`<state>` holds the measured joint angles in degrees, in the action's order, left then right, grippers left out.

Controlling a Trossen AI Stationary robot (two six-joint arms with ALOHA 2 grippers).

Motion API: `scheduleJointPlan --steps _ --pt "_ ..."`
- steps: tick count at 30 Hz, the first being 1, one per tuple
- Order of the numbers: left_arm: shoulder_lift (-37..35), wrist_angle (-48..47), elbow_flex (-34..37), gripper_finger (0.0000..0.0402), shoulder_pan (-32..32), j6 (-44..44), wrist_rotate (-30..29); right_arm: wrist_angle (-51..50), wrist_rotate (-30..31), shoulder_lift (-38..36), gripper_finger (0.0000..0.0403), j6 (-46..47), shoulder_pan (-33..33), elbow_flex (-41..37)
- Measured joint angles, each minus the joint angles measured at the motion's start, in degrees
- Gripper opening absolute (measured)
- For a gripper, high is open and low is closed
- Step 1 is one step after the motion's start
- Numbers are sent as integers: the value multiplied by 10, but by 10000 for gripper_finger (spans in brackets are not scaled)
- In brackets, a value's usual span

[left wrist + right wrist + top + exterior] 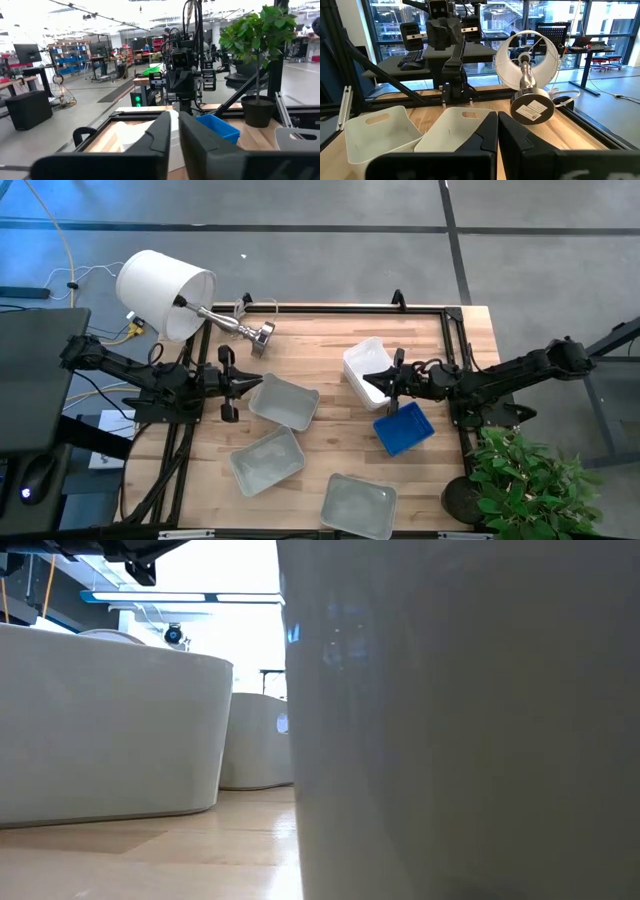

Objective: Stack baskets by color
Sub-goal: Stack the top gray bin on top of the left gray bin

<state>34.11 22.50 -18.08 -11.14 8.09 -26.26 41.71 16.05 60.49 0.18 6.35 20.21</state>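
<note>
- Baskets lie spread over my wooden table [330,350]: a white stack [364,365] toward the far right, a blue basket [404,429] just in front of it, and three pale grey ones.
- One grey basket [285,402] sits tilted near the table's middle, another grey basket [267,459] lies nearer the front on the left, and a third grey basket [358,504] lies at the front edge.
- My left tool [252,382] hovers beside the left edge of the middle grey basket; from my left wrist its fingers [155,137] stand almost together with a thin gap and nothing between them.
- My right tool [372,378] points left over the white stack, close to the blue basket's far corner; its fingers [482,135] are pressed together and hold nothing.
- From my right wrist I see two pale baskets side by side, the nearer basket [452,129] just ahead of my fingers and the other basket [380,131] beside it.
- A table lamp lies on its side at the far left corner, its white shade [162,292] hanging over the edge and its metal base [262,337] on the wood.
- A potted plant [525,480] stands on the front right corner.
</note>
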Motion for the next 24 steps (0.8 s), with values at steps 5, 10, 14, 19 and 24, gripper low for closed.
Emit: scheduleJointPlan --steps 5,10,14,19,24 --pt "0 0 0 98 0 -27 -4 -6 0 0 0 11 0 0" --pt "0 -6 0 180 0 -54 -19 -8 0 0 0 11 0 0" --pt "0 -6 0 228 0 -50 -19 -8 0 0 0 13 0 0" --pt "0 -22 -8 250 0 -68 -29 -8 0 0 0 13 0 0" --pt "20 -225 -107 245 0 -171 -91 -8 0 0 0 13 0 0"
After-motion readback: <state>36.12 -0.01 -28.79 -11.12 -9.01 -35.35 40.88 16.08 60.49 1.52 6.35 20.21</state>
